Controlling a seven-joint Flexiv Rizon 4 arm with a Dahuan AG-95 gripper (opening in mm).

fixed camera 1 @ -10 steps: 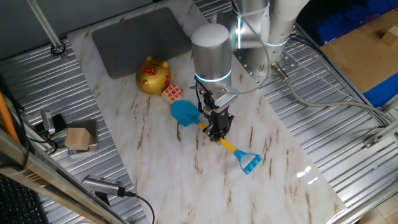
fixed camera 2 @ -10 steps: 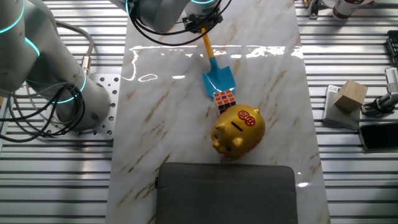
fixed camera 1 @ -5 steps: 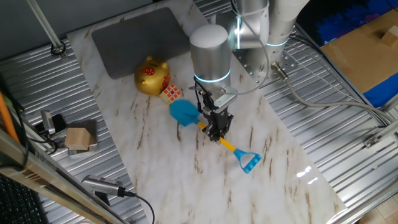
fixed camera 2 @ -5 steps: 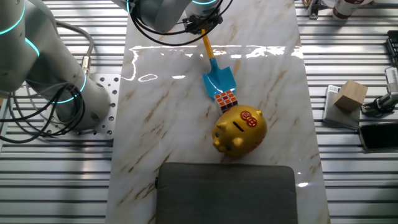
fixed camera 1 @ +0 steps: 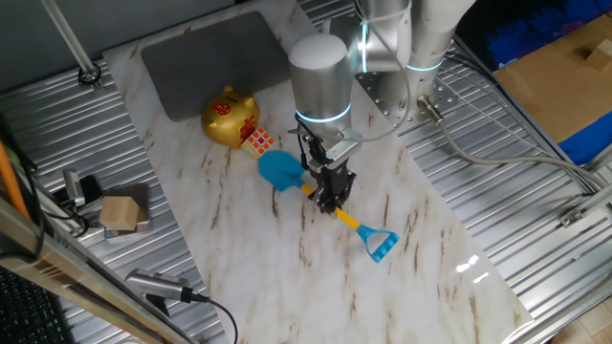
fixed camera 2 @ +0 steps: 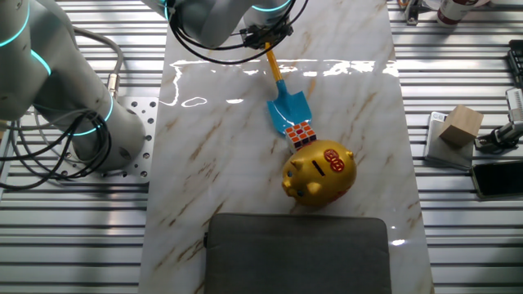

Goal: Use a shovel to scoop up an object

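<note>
Pinched on the thin yellow shaft of the toy plastic shovel (fixed camera 1: 319,198), the jaws of the black two-finger gripper (fixed camera 1: 328,195) hold the tool partway along its length, between the light-blue blade and the blue D-shaped end loop; the grasp, then, is done, and the blade is laid low on the white marble-patterned table (fixed camera 1: 421,258). In the other fixed view the blade's tip meets the small puzzle cube of coloured squares (fixed camera 2: 301,135), which is itself pressed against the golden pig-shaped bank with red marks (fixed camera 2: 319,171) (whether the blade's lip is under the cube or only butting it cannot be told from either view); I judge the scoop as begun but unfinished, since the cube sits on the table and not on the blade. What is left, by my reading, is to work the blade beneath the cube and lift it clear. In one fixed view the shovel's long axis runs from about 10 o'clock to 4 o'clock, blade toward 10 and loop toward 4; in the other fixed view it runs nearly 12 to 6, blade pointing toward 5 o'clock at the cube, with the pig bank beyond it in the same line.
</note>
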